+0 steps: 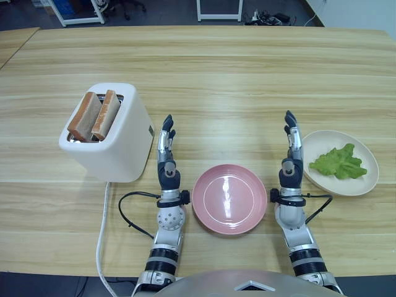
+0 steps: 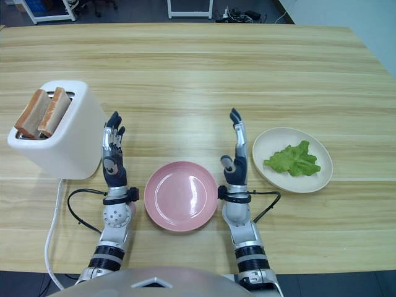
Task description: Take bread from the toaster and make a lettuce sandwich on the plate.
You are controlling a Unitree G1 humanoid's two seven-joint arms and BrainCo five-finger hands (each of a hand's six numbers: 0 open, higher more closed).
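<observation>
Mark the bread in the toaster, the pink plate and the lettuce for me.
bread (image 1: pixel 85 116), left eye view, middle of the left slice.
pink plate (image 1: pixel 229 199), left eye view, bare centre.
lettuce (image 1: pixel 337 163), left eye view, middle of the leaf.

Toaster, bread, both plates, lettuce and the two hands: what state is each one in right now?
toaster: upright, both slots filled
bread slices: two, sticking up out of the toaster, not yet taken
pink plate: empty
cream plate: holds the lettuce
lettuce: lying loose on the cream plate
left hand: open, holding nothing
right hand: open, holding nothing
</observation>
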